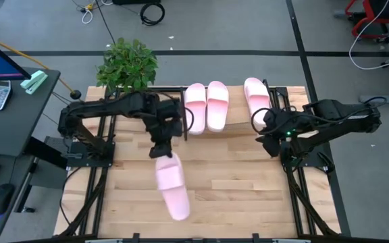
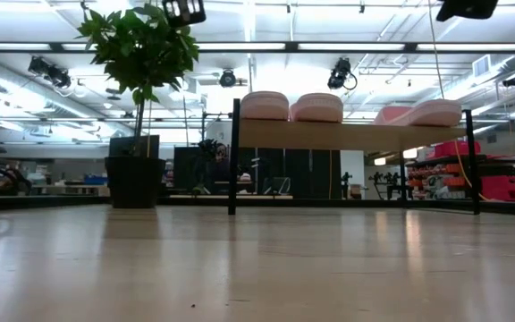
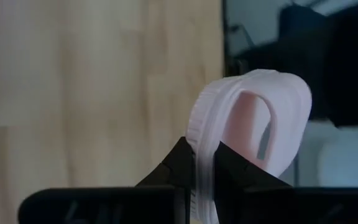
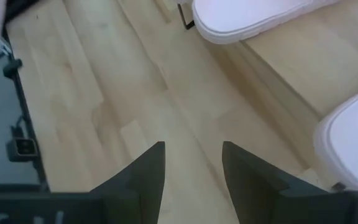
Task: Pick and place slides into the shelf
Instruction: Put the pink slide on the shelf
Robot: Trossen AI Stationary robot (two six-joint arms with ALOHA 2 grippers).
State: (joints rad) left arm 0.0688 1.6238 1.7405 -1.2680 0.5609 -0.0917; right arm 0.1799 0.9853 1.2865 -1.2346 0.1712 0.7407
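A pale pink slide (image 1: 171, 185) hangs in the air over the middle of the wooden table, with my left gripper (image 1: 162, 152) shut on its far end. Three more slides (image 1: 194, 106) (image 1: 217, 104) (image 1: 256, 94) lie side by side on the slanted shelf (image 1: 238, 125) at the table's far side, also seen in the low view as slides (image 2: 291, 105) on the shelf (image 2: 347, 136). My right gripper (image 4: 194, 180) stands open above the table just in front of the shelf's right part, with nothing between its fingers. My left gripper pinches the slide's sole at the end next to the strap (image 3: 204, 165) between its two fingers, one on each face. The fingers slant down from the far side. The slide is lifted clear of the table and reaches toward the near edge, strap (image 3: 272, 87) arching to one side.
A potted plant (image 1: 127, 64) stands at the table's far left corner. A dark desk (image 1: 19, 121) with a calculator and a mouse lies beyond the table's left edge. Bare shelf board shows between the second and third slides (image 1: 237, 111). The table's near half (image 1: 248, 196) is bare wood.
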